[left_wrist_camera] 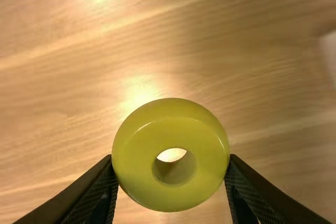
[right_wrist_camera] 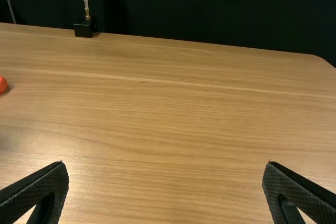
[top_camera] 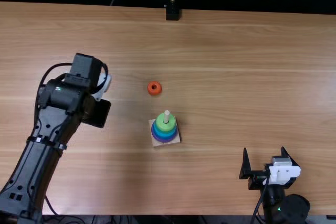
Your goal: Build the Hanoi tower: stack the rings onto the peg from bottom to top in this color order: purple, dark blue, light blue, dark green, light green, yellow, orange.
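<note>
Currently gripped yellow ring [left_wrist_camera: 168, 129], loose orange ring [top_camera: 154, 92]

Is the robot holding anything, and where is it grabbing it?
Yes: the left gripper pinches a round yellow ring by its outer rim, on opposite sides.

My 2 arms are mostly black. The left arm [top_camera: 32, 169] has a long, straight dark grey link with small dark slots [top_camera: 14, 196] near its base and black bands around it; a black cable [top_camera: 41, 85] loops beside its blocky joints. My right arm [top_camera: 273, 203] has a rounded black joint housing [top_camera: 295, 208] and a thin black cord [top_camera: 259, 205]. Both my left pincer [top_camera: 96, 114] and my right pincer [top_camera: 264, 150] have 2 black, tapering fingers [right_wrist_camera: 300, 191] with finely ridged surfaces, plus white parts [top_camera: 283, 173].
</note>
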Controlling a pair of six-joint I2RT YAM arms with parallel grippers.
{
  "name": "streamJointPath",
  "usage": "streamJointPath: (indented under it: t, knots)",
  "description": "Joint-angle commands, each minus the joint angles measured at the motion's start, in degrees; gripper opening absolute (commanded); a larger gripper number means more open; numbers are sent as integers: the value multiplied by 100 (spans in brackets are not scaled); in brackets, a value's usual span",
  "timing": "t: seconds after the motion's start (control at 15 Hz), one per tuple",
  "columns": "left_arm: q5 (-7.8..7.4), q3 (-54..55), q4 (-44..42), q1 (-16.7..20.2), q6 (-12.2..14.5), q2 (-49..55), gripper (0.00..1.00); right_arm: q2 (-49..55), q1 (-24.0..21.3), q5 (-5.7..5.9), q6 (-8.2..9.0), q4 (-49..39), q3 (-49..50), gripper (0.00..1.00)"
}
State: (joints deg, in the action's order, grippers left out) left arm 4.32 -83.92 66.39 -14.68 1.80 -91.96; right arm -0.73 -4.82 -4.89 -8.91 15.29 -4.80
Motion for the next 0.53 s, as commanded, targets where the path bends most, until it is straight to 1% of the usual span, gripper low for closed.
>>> streamJointPath:
  t: [0.0, 0.07, 0.13, 0.33, 0.47]
  knots:
    - [53, -485, 238, -281, -486, 179, 0, 73, -72, 14, -16, 302, 392, 100]
    - [53, -749, 438, -448, -750, 170, 0, 73, -72, 14, -16, 302, 392, 100]
    - [53, -1021, 649, -624, -898, 144, 0, 73, -72, 14, -16, 302, 392, 100]
    - [43, -1707, 1071, -1099, -1277, 47, 0, 73, -72, 14, -16, 302, 392, 100]
    - [22, -1997, 1134, -1441, -1520, -261, 0, 73, -72, 14, -16, 302, 392, 100]
